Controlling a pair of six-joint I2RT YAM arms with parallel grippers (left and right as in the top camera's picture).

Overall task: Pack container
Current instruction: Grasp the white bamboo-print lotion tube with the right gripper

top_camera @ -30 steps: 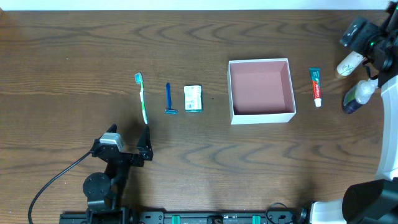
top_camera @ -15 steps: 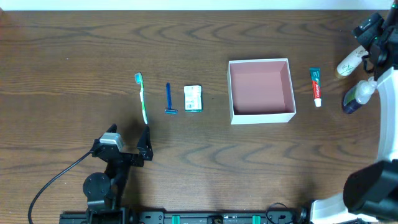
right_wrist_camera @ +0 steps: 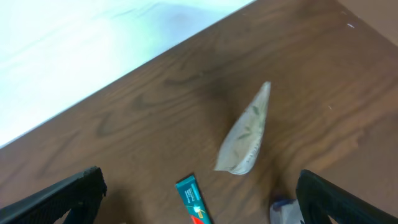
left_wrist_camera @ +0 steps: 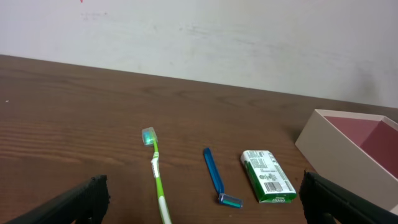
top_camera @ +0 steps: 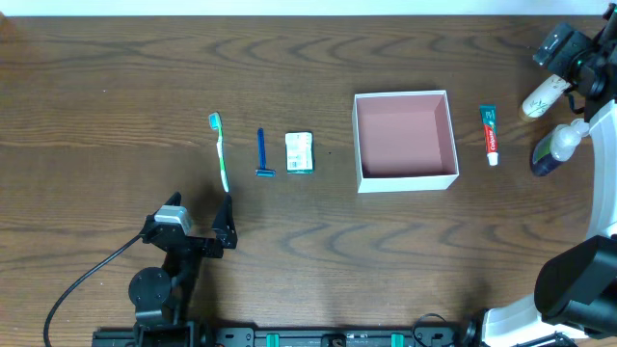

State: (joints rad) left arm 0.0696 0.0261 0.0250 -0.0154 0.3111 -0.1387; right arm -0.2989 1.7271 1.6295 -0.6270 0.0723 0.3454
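The container (top_camera: pixel 409 179), a square white-walled box with a pink inside, lies right of centre and holds nothing; its corner (left_wrist_camera: pixel 323 127) shows in the left wrist view. To its left lie a green toothbrush (top_camera: pixel 221 151) (left_wrist_camera: pixel 155 171), a blue razor (top_camera: pixel 261 152) (left_wrist_camera: pixel 213 176) and a green packet (top_camera: pixel 300 152) (left_wrist_camera: pixel 267 176). To its right lie a toothpaste tube (top_camera: pixel 491 134) (right_wrist_camera: pixel 194 200), a beige tube (top_camera: pixel 541 96) (right_wrist_camera: pixel 247 137) and a blue bottle (top_camera: pixel 556 149) (right_wrist_camera: pixel 285 213). My left gripper (top_camera: pixel 196 220) (left_wrist_camera: pixel 202 199) is open just short of the toothbrush handle. My right gripper (top_camera: pixel 573 53) (right_wrist_camera: pixel 199 193) is open above the beige tube.
The brown wooden table ends at a white wall along the back edge. A black cable (top_camera: pixel 87 280) curls from the left arm's wrist at the front left. The right arm's white body (top_camera: pixel 603 164) runs along the right edge.
The right gripper has shifted a little back and forth at the back right corner, staying over the beige tube. The left arm and all items have not moved.
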